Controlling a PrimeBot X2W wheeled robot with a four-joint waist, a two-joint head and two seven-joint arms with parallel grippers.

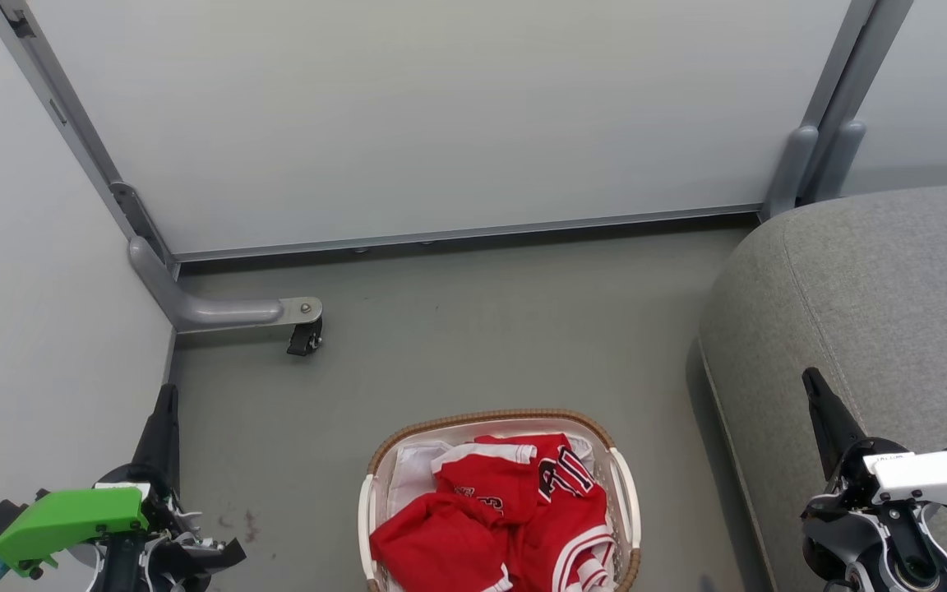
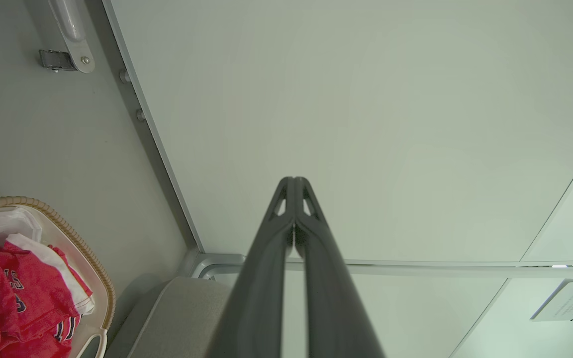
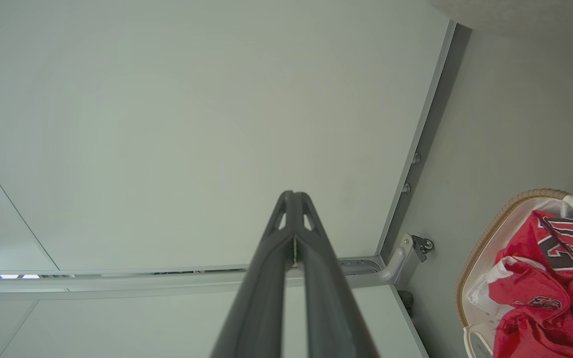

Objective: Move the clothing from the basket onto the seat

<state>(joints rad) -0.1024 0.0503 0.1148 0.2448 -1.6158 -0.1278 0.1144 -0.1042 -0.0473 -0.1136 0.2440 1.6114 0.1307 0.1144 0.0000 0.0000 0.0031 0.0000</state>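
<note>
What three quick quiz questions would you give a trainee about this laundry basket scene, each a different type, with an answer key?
1. True or false: the red clothing already lies on the grey seat.
2. Multiple choice: where does the basket stand? A) on the floor, to the left of the seat; B) on top of the seat; C) on a table.
3. Fill in the blank: the left claw and the right claw are both ___ and hold nothing.
Key: 1 false, it is in the basket; 2 A; 3 shut.
</note>
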